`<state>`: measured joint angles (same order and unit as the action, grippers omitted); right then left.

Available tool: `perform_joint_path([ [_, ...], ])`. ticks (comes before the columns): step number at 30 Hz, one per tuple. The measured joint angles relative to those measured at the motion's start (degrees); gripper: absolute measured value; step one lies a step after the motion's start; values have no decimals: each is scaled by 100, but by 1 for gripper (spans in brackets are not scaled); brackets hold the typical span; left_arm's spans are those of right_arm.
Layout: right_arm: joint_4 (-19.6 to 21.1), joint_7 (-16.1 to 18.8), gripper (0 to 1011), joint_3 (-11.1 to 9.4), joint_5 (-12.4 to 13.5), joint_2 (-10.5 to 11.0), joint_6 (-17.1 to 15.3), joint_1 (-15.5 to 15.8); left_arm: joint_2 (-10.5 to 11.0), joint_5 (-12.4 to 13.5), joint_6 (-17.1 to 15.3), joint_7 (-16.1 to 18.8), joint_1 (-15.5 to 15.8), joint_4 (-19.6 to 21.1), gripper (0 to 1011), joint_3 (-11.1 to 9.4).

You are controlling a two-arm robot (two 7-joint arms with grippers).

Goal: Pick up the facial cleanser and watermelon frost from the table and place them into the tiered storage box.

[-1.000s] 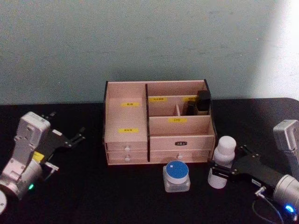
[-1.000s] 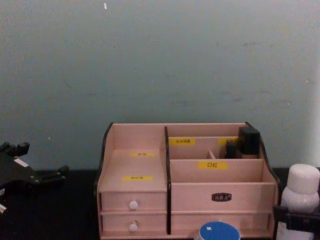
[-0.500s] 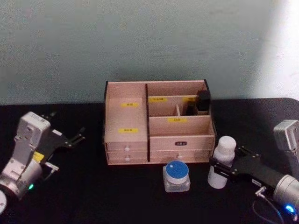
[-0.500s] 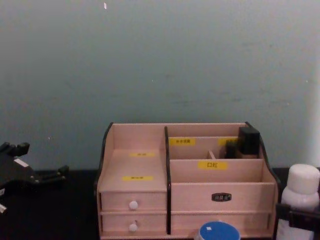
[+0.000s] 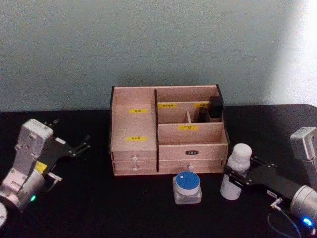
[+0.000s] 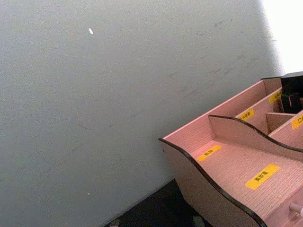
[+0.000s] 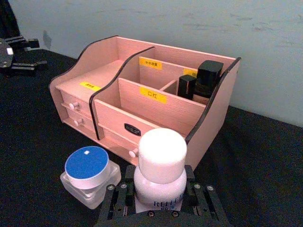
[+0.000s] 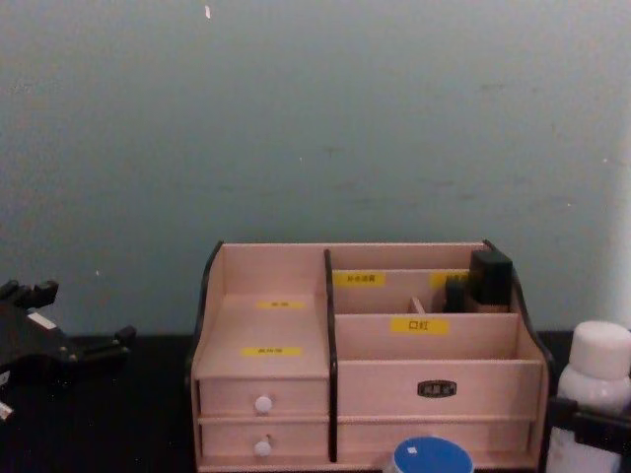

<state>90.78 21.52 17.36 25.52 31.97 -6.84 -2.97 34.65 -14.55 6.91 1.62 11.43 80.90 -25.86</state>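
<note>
Left arm: idle at left side, wrist low. Left gripper (image 5: pixel 72 135) aimed inward, fingers spread wide, nothing between them.
Right arm: reaching in from right side. Right gripper (image 5: pixel 238 174) low, fingers clamped on facial cleanser (image 5: pixel 239 153) body.

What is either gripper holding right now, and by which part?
The right gripper clasps the facial cleanser around its upper body; the left gripper holds nothing.

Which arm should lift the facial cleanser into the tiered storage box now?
Right. The right hand is closed around the facial cleanser, just right of the tiered storage box. The left hand sits open on the box's other side, far from the bottle.
</note>
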Motion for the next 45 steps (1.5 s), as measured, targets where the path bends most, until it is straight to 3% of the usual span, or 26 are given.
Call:
perform_joint_path([
  [5, 129, 58, 591, -102, 73, 33, 5, 103, 0, 0, 0, 0, 0, 0, 1001, 0],
  [12, 697, 185, 591, -393, 342, 233, -80, 312, 0, 0, 0, 0, 0, 0, 1001, 0],
  [21, 1159, 328, 591, -506, 578, 435, -180, 143, 0, 0, 0, 0, 0, 0, 1001, 0],
  [31, 827, 338, 591, -93, 472, 179, -161, -750, 0, 0, 0, 0, 0, 0, 1001, 0],
  [37, 269, 244, 591, 225, 223, -195, -120, -1410, 0, 0, 0, 0, 0, 0, 1001, 0],
  [45, -365, 209, 591, 477, -22, -586, -106, -2044, 0, 0, 0, 0, 0, 0, 1001, 0],
])
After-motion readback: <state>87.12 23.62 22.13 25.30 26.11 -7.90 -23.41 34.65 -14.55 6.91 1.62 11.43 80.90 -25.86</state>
